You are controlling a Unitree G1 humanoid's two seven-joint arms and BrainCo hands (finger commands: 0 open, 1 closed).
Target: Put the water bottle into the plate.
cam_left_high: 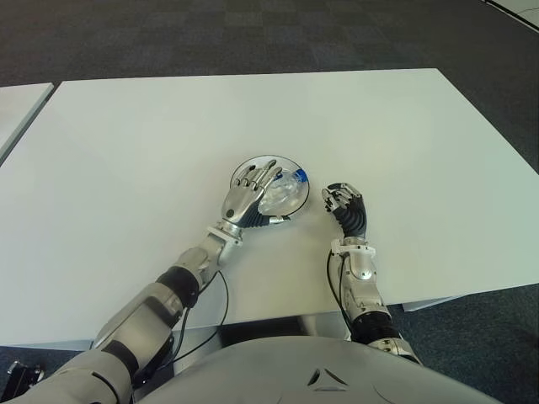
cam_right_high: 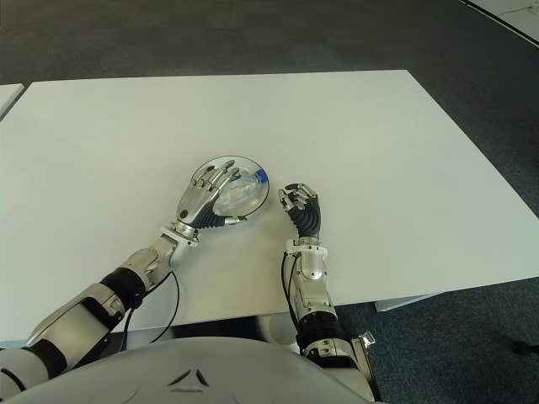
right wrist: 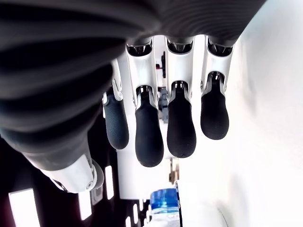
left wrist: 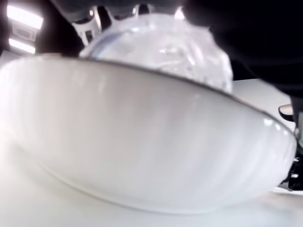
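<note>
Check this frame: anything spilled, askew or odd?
Nothing stands out. The water bottle lies on its side in the plate, under the left hand. The right hand shows curled beside the plate, holding nothing.

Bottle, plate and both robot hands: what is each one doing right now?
Water bottle: lying on its side in the plate, blue cap on.
Plate: flat on the white table, holding the bottle.
Left robot hand: over the bottle, fingers extended.
Right robot hand: beside the plate, curled, empty.
</note>
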